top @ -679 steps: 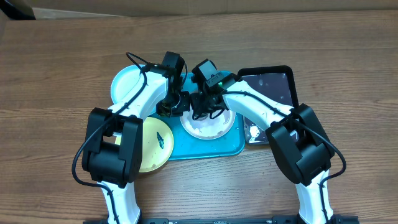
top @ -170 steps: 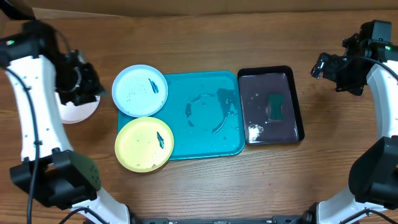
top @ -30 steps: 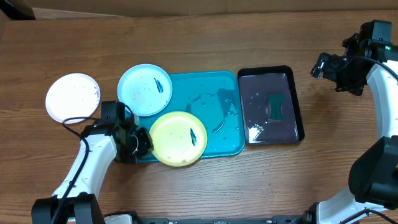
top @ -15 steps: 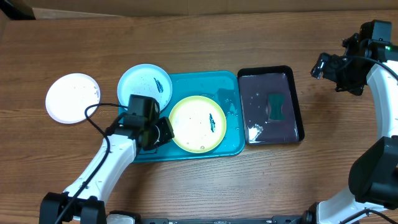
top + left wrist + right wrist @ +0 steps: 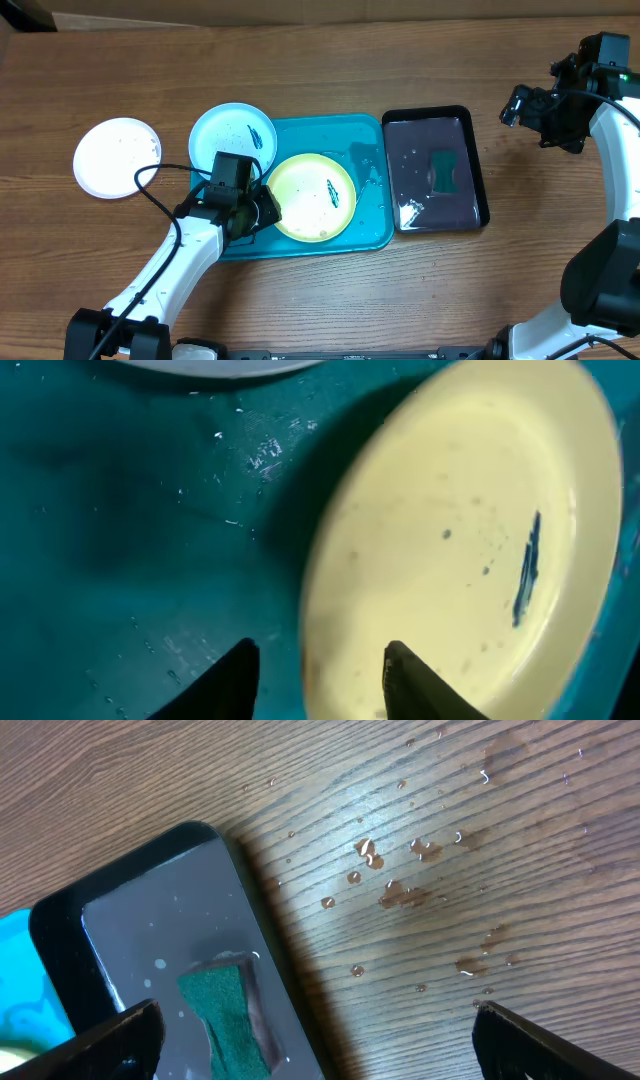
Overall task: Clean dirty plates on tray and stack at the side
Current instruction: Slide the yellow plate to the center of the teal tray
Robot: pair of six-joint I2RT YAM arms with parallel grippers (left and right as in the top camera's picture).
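The pale yellow plate [image 5: 312, 197] is seen lying inside the teal tray [image 5: 360, 140], a little right of the tray's middle, with its dark-blue smear [image 5: 332, 191] turned up. The left gripper [image 5: 318, 652] is held low at the plate's left edge, and its jaws are parted. In the left wrist view the plate's rim is caught in the gap between them, with one finger [image 5: 235, 680] over the tray floor and the other over the plate, and no squeeze on the rim can be made out. The light blue plate [image 5: 233, 143] is set at the tray's far left corner, overlapping the rim. The white plate [image 5: 117, 157] is laid on the table [image 5: 330, 300], well to the left of the tray. Just beside the tray's right side, a black tray [image 5: 412, 150] is placed with a green sponge [image 5: 444, 171] in it. Further right of the tray, the right gripper [image 5: 318, 1012] is held above wet wood with its jaws spread wide and nothing between them.
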